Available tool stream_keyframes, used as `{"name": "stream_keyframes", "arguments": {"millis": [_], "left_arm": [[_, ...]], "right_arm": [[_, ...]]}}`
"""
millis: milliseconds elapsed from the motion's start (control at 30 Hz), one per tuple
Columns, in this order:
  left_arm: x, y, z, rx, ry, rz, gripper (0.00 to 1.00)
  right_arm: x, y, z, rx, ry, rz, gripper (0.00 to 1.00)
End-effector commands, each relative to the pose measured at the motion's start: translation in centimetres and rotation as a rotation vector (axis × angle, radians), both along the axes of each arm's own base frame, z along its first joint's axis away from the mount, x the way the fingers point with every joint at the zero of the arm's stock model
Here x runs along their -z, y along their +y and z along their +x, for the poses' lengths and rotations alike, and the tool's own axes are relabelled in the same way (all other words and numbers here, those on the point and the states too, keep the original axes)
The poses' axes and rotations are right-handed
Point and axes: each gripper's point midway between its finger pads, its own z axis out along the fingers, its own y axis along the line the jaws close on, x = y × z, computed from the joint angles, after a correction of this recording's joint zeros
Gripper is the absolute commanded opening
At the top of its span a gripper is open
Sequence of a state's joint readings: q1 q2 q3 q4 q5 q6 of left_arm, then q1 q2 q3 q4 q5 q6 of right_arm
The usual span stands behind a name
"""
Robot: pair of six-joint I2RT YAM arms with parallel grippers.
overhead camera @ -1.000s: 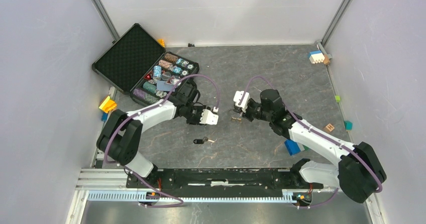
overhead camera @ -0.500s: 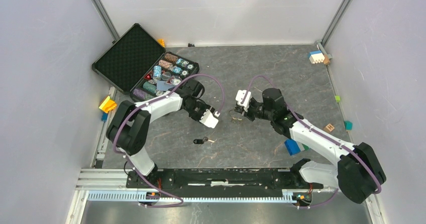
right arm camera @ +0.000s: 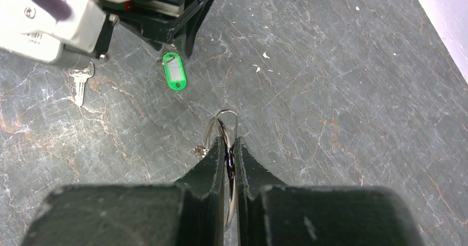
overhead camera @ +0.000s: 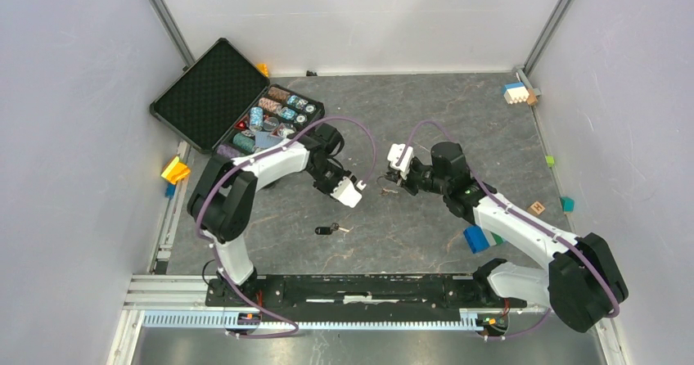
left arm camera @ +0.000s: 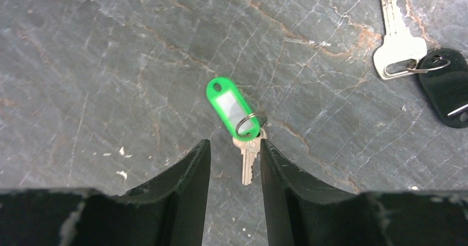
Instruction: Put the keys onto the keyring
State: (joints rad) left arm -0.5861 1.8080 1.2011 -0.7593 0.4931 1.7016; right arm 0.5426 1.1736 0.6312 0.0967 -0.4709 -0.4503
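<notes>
The green-headed key (left arm camera: 233,107) lies flat on the grey table, its metal blade (left arm camera: 248,160) between my left fingertips. My left gripper (left arm camera: 234,146) is open and empty just above it; it shows in the top view (overhead camera: 353,191) too. The black-headed key (left arm camera: 444,86) lies to the right of it, and in the top view (overhead camera: 326,231) nearer the arm bases. My right gripper (right arm camera: 230,146) is shut on the thin silver keyring (right arm camera: 221,126) and holds it upright a little above the table, close to the right of the green key (right arm camera: 175,76).
An open black case (overhead camera: 205,95) with poker chips (overhead camera: 266,119) stands at the back left. A blue block (overhead camera: 476,239) lies by the right arm. Small coloured blocks sit along the left (overhead camera: 175,169) and right (overhead camera: 515,92) edges.
My left gripper has swung right, toward the right gripper, and now sits over the green key. The right gripper has shifted slightly right, still holding the keyring.
</notes>
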Motion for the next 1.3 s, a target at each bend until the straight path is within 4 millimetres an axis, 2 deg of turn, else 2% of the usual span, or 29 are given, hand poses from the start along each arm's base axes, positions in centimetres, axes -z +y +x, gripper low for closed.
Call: {"name": "stream_keyframes", "arguments": {"millis": [0, 233, 567, 1000, 1167, 1267], "left_arm": [[0.1, -0.5, -0.2, 0.085, -0.007, 0.042, 0.45], [0.7, -0.8, 0.0, 0.111, 0.002, 0.087, 0.44], [1.6, -0.3, -0.2, 0.111, 0.006, 0.129, 0.30], [-0.8, -0.2, -0.4, 0.027, -0.002, 0.096, 0.09], [-1.7, 0.0, -0.7, -0.021, 0.009, 0.079, 0.02], [-2.3, 0.1, -1.1, -0.053, 0.028, 0.053, 0.02]], "right_arm": [[-1.2, 0.1, 0.5, -0.003, -0.037, 0.029, 0.00], [-1.0, 0.0, 0.5, -0.002, -0.028, 0.029, 0.00], [-0.9, -0.1, 0.5, -0.002, -0.024, 0.027, 0.00], [-0.7, -0.1, 0.6, 0.002, -0.018, 0.026, 0.00], [-0.8, -0.1, 0.6, 0.002, -0.020, 0.029, 0.00], [-0.8, 0.0, 0.6, -0.001, -0.018, 0.029, 0.00]]}}
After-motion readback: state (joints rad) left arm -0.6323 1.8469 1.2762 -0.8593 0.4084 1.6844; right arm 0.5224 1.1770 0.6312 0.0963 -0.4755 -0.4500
